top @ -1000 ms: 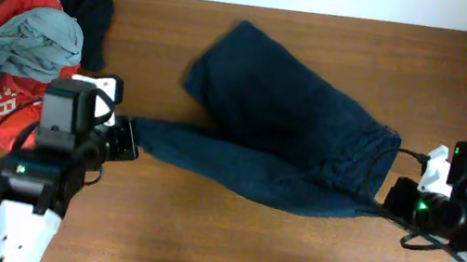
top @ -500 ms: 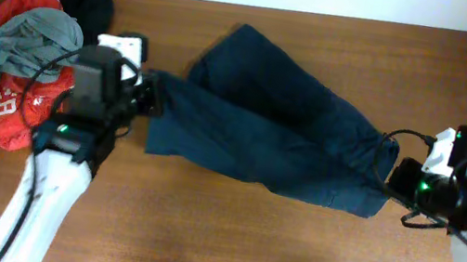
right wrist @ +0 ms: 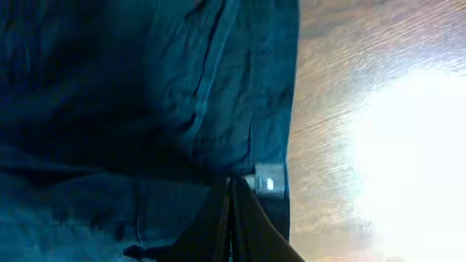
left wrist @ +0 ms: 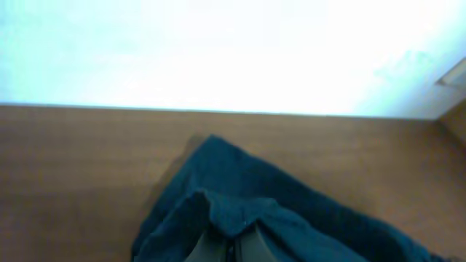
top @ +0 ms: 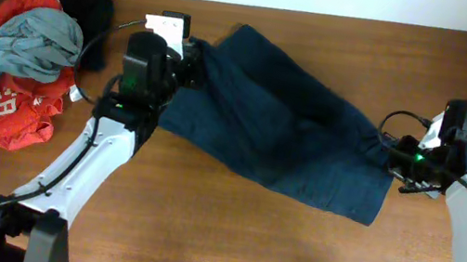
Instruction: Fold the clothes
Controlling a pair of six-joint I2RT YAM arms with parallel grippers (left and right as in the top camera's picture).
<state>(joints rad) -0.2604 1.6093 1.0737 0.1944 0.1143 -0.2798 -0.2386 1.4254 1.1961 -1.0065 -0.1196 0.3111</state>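
Across the brown worktop (top: 199, 229), the navy clothes (top: 281, 129) lie spread out near a pile (top: 7, 76) of red, grey and black garments. Their long axis slants diagonally away from the pile, with the legs toward it and the waistband farthest from it. The left end effector (top: 191, 57) pinches a leg hem nearest the pile. The right end effector (top: 390, 161) pinches the waistband end. The fold likely goes best with the cloth held taut between both grips and leg laid squarely over leg.

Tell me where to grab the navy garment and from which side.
Pinch the navy garment at its narrow ends: leg hem at the left tool, waistband at the right tool, each from outside. It is held up at both ends, so those edges are already gripped.
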